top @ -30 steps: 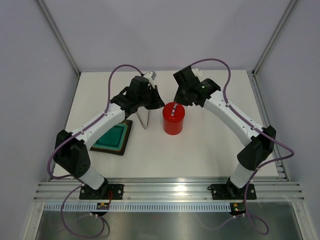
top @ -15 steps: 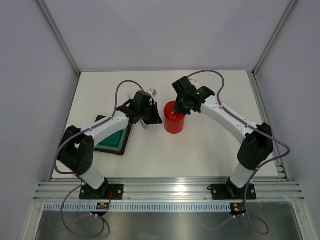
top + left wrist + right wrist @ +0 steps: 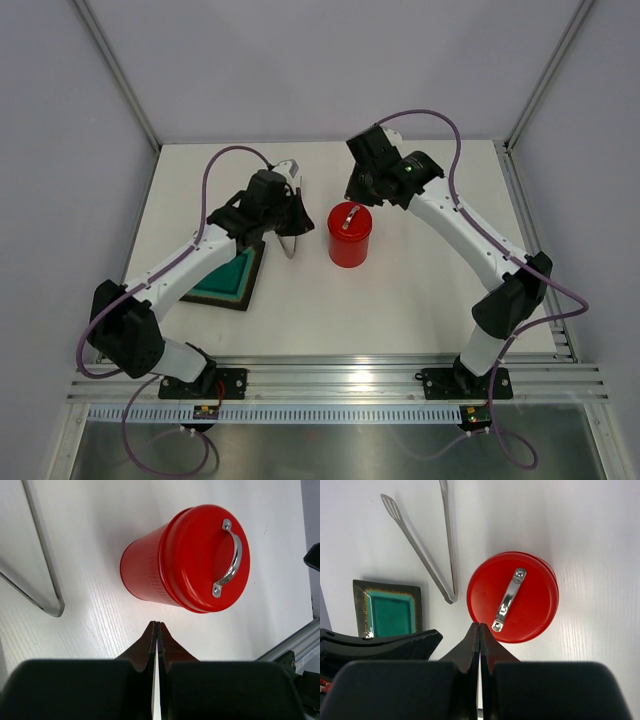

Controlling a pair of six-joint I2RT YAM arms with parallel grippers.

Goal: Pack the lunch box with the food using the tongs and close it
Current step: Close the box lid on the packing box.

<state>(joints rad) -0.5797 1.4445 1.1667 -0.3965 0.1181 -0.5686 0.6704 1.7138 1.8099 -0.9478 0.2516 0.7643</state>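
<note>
lunch box (image 3: 192, 560) just beyond fingers (image 3: 144, 646)

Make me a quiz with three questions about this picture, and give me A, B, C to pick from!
1. Where are the tongs?
A. Flat on the table, beside the lunch box
B. On top of the lunch box
C. Standing inside the lunch box

2. What colour is the lunch box?
A. Blue
B. Red
C. Yellow

3. What is the lid doing?
A. Lying on the table
B. Leaning against the lunch box
C. Sitting on the lunch box, closing it

Answers:
1 A: the right wrist view shows both thin strips lying on the white table next to the lunch box.
2 B: it is glossy red in every view.
3 C: the lid, with its silver handle facing up, covers the top of the lunch box.
</note>
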